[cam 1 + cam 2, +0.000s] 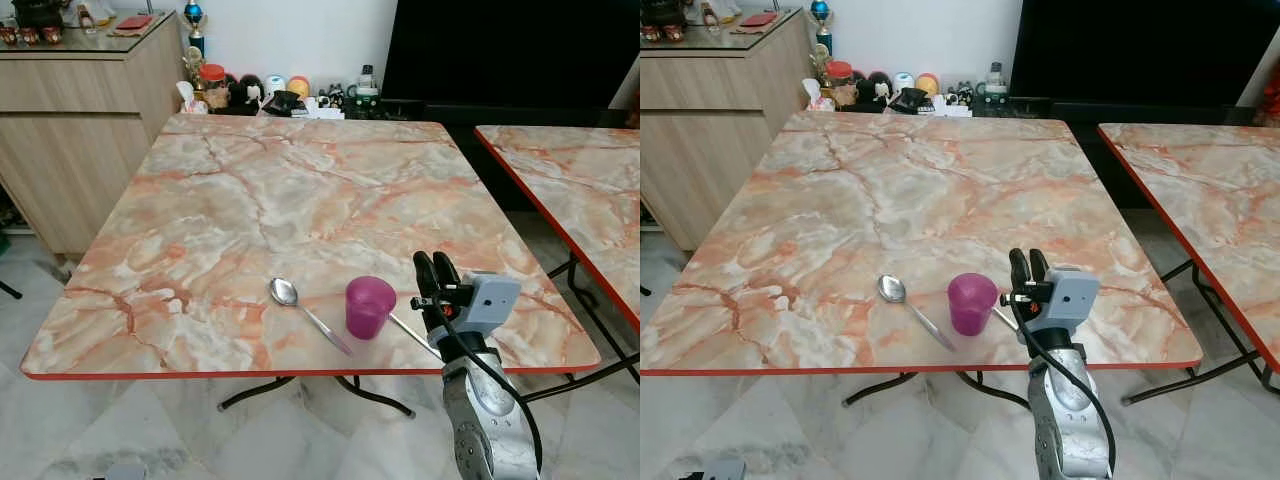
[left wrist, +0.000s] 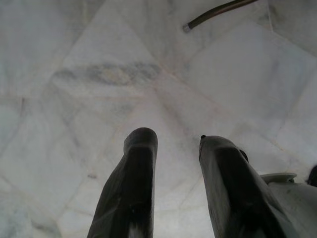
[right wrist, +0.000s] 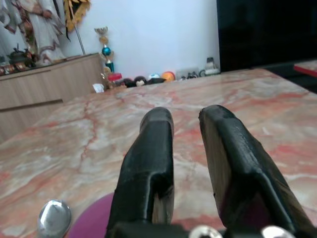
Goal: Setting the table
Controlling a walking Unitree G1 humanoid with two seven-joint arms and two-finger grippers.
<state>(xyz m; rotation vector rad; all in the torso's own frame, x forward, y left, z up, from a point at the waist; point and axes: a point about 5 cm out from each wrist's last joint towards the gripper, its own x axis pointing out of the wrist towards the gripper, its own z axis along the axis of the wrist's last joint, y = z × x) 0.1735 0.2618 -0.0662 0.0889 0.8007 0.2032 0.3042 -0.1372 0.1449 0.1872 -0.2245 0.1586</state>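
Right hand (image 1: 435, 268) released, fingers slightly apart, raised just right of my cup (image 1: 368, 305) | spoon (image 1: 306, 313) lies left of cup on table (image 1: 300, 190) | left hand (image 2: 176, 148) released over floor (image 2: 74, 74)

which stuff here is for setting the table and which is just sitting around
For the job:
- spoon
- purple cup
- second utensil's handle, beside the cup
- marble table
- right end effector, open, near the cup

Just lying about:
- trinkets beyond the far edge
- wooden sideboard
- second table
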